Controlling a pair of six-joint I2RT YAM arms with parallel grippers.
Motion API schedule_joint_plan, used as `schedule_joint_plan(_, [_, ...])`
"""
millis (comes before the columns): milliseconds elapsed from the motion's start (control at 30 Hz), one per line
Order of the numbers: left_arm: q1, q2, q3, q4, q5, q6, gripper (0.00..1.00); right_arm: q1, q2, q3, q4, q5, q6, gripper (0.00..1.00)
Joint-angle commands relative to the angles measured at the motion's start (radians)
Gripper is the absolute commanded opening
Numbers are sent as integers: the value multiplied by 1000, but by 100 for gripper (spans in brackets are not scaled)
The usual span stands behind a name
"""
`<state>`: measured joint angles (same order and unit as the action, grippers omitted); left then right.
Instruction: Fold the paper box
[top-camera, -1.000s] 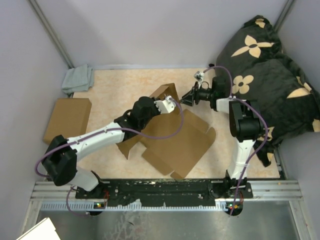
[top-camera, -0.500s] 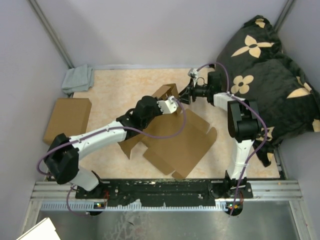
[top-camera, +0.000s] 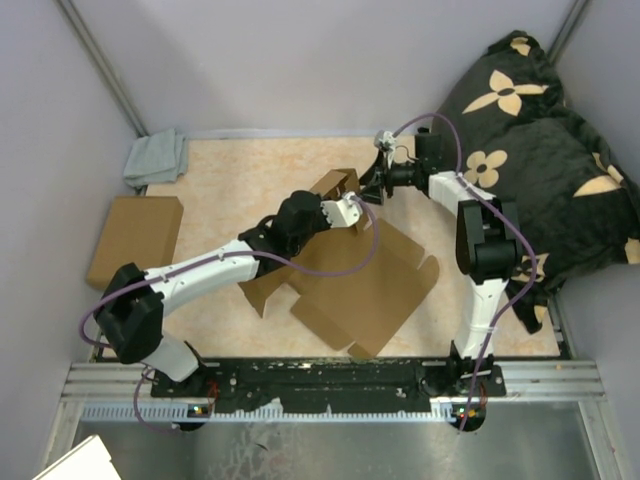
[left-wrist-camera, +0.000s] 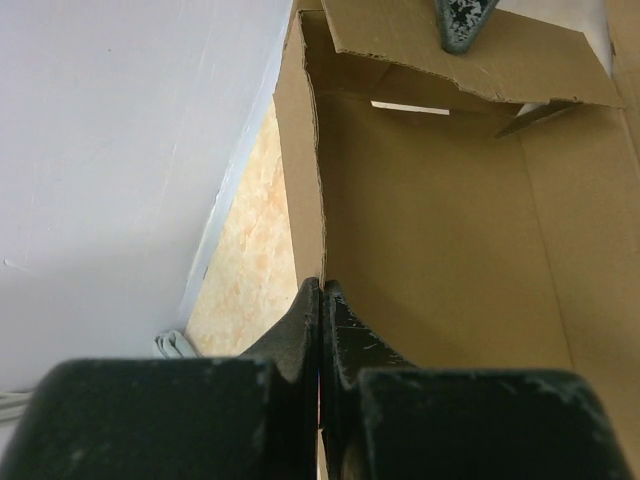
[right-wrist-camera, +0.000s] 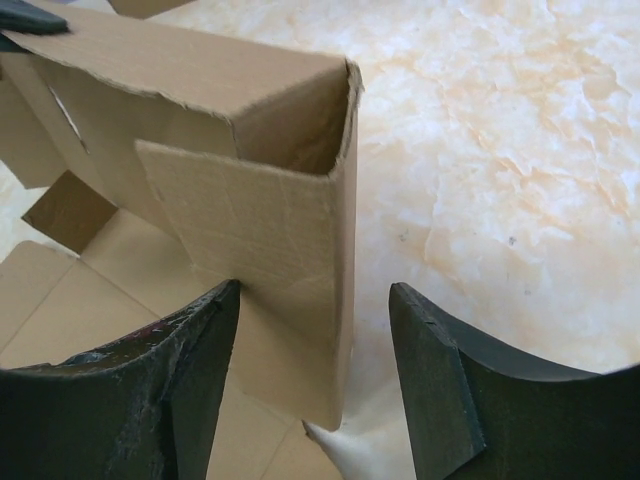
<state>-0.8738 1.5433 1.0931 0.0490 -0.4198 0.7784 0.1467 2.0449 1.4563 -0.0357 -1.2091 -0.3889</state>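
Note:
The paper box (top-camera: 360, 285) is a brown cardboard sheet partly folded in the middle of the table, with one wall and corner flaps raised at its far end (top-camera: 335, 186). My left gripper (top-camera: 358, 213) is shut on the edge of a raised side wall (left-wrist-camera: 305, 170), its fingers pinching the cardboard edge. My right gripper (top-camera: 368, 188) is open; the raised corner flap (right-wrist-camera: 290, 230) stands between its two fingers, with the left finger (right-wrist-camera: 190, 350) against the flap's face. The right gripper's tip also shows in the left wrist view (left-wrist-camera: 458, 22).
A folded brown box (top-camera: 135, 238) lies at the left edge of the table. A grey cloth (top-camera: 157, 158) sits in the far left corner. A black cushion with tan flowers (top-camera: 540, 140) fills the right side. Grey walls close in the back and left.
The right gripper has risen a little and turned, at the box's raised corner flap. The left gripper has shifted slightly right, holding the wall. The box has slid a little right.

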Motion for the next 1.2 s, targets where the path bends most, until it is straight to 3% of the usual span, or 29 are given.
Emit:
schedule_joint_plan(0, [-17,13,18,-43,41,-16,0,-27,20,119,-152,-135,-142,63])
schedule_joint_plan(100, [-22,9,18,-44,54,-16,0,-41,45,190,-310,-156,-248,64])
schedule_joint_plan(300, [-47,14,26,-46,68,-19,0,-49,133,357,-775,-123,-624,65])
schedule_joint_plan(500, [-86,30,43,-50,48,-2,0,-64,201,443,-1037,-158,-848,65])
schedule_joint_plan(767, [-78,54,39,30,-87,137,0,-64,217,471,-1133,-207,-941,65])
schedule_joint_plan(1167, [7,42,89,98,-51,263,0,-49,227,507,-1073,-232,-869,65])
